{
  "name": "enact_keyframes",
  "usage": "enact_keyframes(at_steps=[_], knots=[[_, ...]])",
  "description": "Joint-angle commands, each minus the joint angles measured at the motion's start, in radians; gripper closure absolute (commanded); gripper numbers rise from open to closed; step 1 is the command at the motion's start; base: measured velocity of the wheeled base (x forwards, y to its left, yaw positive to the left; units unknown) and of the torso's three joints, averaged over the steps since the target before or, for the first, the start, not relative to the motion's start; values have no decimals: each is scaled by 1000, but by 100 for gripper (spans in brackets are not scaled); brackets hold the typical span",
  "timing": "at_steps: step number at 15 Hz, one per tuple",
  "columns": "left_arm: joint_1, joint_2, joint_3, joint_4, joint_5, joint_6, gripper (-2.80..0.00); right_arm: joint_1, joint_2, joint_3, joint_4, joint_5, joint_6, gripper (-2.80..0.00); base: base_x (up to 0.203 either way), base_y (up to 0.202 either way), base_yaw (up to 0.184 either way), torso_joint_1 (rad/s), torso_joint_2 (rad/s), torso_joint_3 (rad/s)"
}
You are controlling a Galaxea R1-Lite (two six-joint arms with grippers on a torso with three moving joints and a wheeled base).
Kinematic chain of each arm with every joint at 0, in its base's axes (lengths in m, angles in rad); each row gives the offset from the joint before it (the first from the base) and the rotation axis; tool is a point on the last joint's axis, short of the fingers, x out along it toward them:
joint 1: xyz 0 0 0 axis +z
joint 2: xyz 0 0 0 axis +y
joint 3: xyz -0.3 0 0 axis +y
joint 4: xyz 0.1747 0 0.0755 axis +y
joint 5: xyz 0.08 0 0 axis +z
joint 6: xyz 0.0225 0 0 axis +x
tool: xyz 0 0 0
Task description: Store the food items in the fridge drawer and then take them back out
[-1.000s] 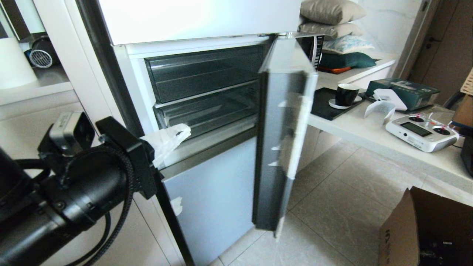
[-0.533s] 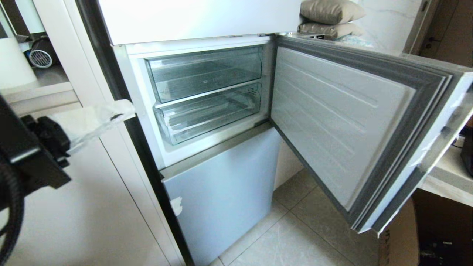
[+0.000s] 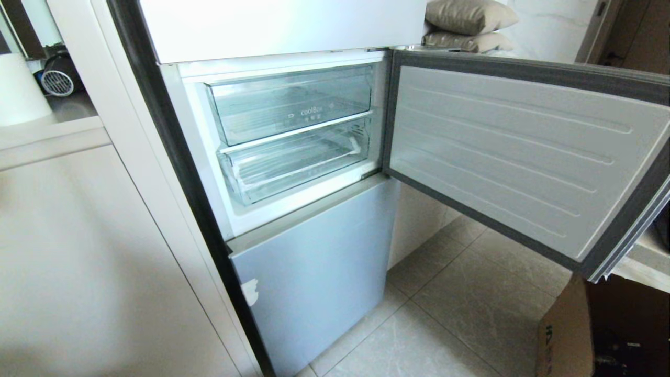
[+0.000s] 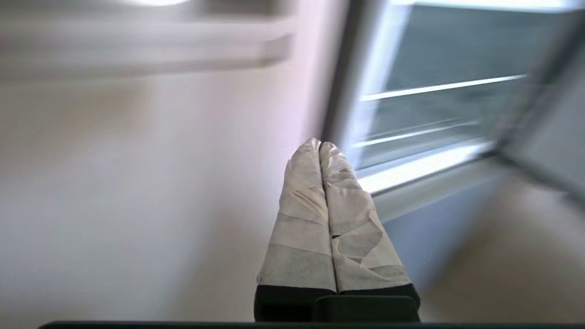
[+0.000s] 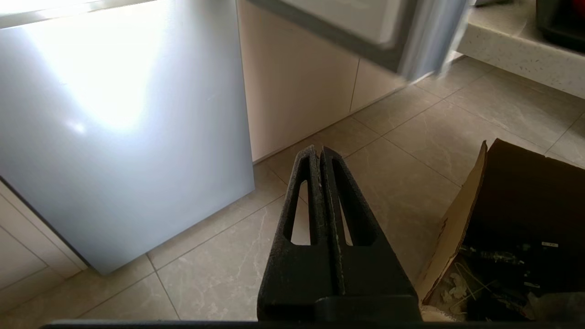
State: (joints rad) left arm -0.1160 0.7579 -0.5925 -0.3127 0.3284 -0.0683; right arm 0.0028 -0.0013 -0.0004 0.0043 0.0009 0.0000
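Kitchen cabinets [image 3: 94, 251] fill the left, pale and plain, with a white ledge above them. Next comes the fridge [image 3: 309, 267], its middle compartment standing open. Inside, a clear lettered bin [image 3: 290, 107] sits on top, and right below it the fridge drawer [image 3: 296, 165], clear with a ribbed floor and a plain front lip, pushed in and holding nothing I can see. No food items show up in any view. The fridge door [image 3: 518, 152] is swung wide to the right, over the tiled floor [image 3: 460, 319]. A cardboard box [image 3: 568, 335] sits at the far right. Left gripper [image 4: 320, 146], tape-wrapped, jaws pressed together, hangs beside the fridge's open front. Right gripper [image 5: 317, 151], black, jaws pressed together too, hangs low over the floor beside the box.
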Motion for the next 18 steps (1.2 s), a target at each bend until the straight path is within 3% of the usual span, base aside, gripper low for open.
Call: enact_keyframes(at_steps=[1, 3, 5, 7, 8, 9, 11, 13, 16, 18], knots=[[132, -246, 229, 4, -22, 28, 0, 0, 0, 0, -1, 1, 0, 0, 0, 0, 0, 0, 0, 0], [149, -412, 455, 17, -106, 61, 0, 0, 0, 0, 0, 1, 0, 0, 0, 0, 0, 0, 0, 0], [148, -528, 586, 115, -182, 98, 0, 0, 1, 0, 0, 1, -2, 0, 0, 0, 0, 0, 0, 0], [135, -665, 572, 310, -259, 130, 0, 0, 1, 0, 0, 2, -6, 0, 0, 0, 0, 0, 0, 0], [130, -701, 542, 462, -305, 170, 0, 0, 0, 0, 0, 5, -18, 0, 0, 0, 0, 0, 0, 0], [125, -733, 523, 538, -355, 203, 0, 0, 1, 0, 0, 5, -30, 0, 0, 0, 0, 0, 0, 0], [120, -755, 526, 488, -394, 239, 0, 0, 0, -32, 0, -2, -2, 0, 0, 0, 0, 0, 0, 0], [119, -755, 537, 462, -392, 246, 0, -1, 41, -166, 9, -14, 61, 0, 0, 0, 0, 0, 0, 0], [119, -756, 536, 462, -391, 230, 0, 0, 293, -303, -5, -25, 157, 0, 0, 0, 0, 0, 0, 0], [119, -756, 537, 461, -376, 194, 0, 0, 500, -349, -83, -28, 211, 0, 0, 0, 0, 0, 0, 0]])
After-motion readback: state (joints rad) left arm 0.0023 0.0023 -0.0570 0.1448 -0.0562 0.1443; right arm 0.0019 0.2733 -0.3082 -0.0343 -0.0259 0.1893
